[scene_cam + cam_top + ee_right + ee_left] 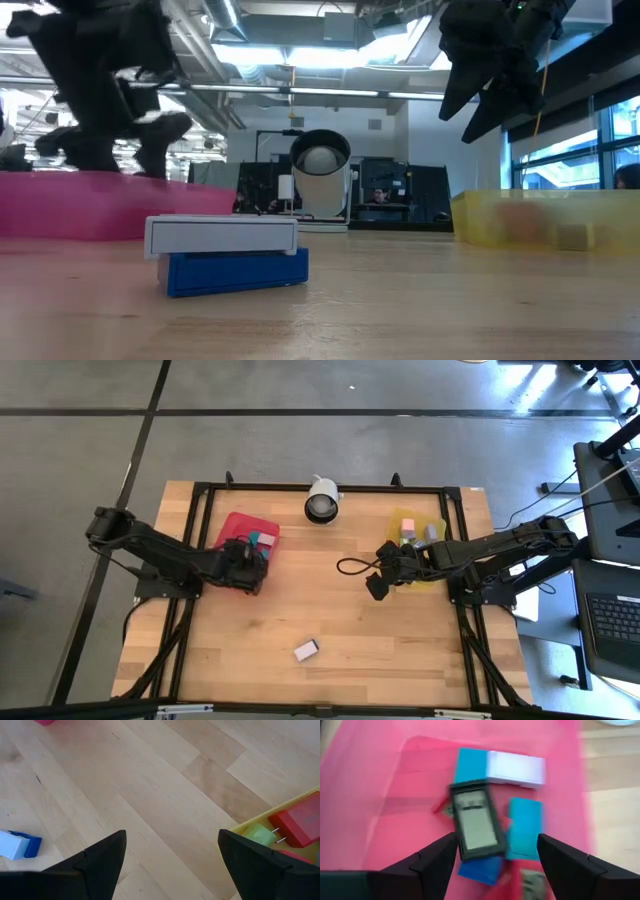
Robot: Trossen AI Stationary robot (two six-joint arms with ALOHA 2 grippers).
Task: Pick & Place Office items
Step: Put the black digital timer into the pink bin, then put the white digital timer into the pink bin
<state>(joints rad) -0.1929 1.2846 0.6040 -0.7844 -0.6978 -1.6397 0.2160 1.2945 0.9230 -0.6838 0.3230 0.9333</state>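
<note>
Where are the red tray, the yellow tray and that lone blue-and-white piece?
red tray (236, 523): high view, far rim.
yellow tray (500, 215): low view, front wall.
blue-and-white piece (306, 650): high view, top face.

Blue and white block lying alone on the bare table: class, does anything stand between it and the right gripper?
Nothing visible does. The blue and white block lies alone on bare wood. The right gripper hangs open above the table beside the yellow tray, with only bare tabletop between them.

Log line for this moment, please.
left gripper: open over red tray, black item below | right gripper: open, empty | blue-white item: on table
</note>
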